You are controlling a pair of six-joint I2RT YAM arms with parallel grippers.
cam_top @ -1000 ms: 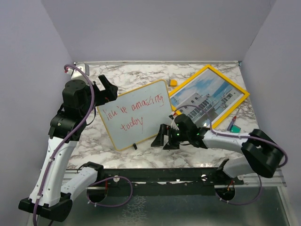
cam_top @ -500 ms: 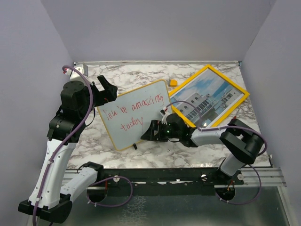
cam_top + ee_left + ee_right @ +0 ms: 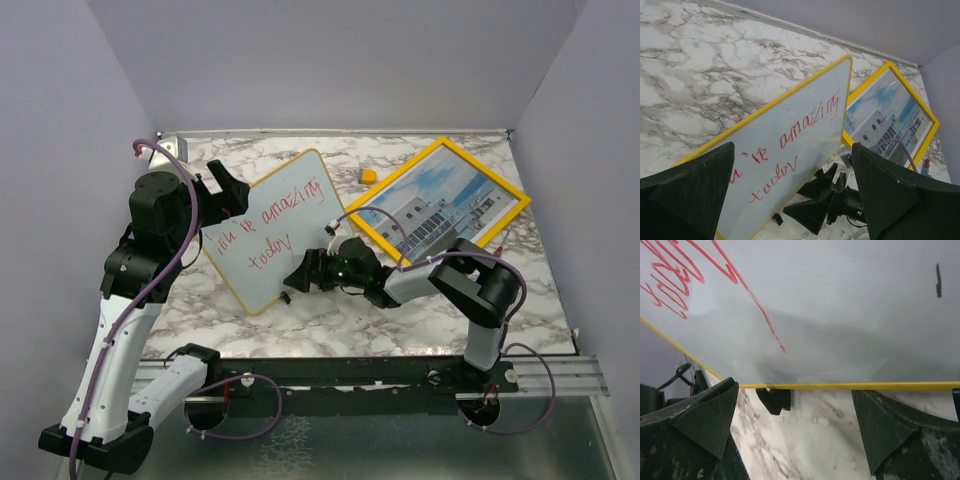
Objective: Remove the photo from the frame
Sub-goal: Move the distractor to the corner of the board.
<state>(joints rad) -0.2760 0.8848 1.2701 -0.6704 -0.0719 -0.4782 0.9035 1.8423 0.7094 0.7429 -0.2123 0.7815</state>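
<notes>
Clearing the whiteboard is judged the step in hand: its near edge is faced by the right gripper, jaws spread, and the left gripper, jaws likewise spread, is held at its far-left end. The photo is seen inside the frame, face up at the far right of the marbled table, which is enclosed by plain walls. Next, the frame's back must be reached.

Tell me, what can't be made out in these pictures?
- Back of the frame: hidden in every view, since it lies face up.
- Near corner of the frame: in the top view the right arm covers it.
- The photo: missing from the right wrist view, which the whiteboard fills.
- Whether the right gripper touches the whiteboard: too small in the top view.
</notes>
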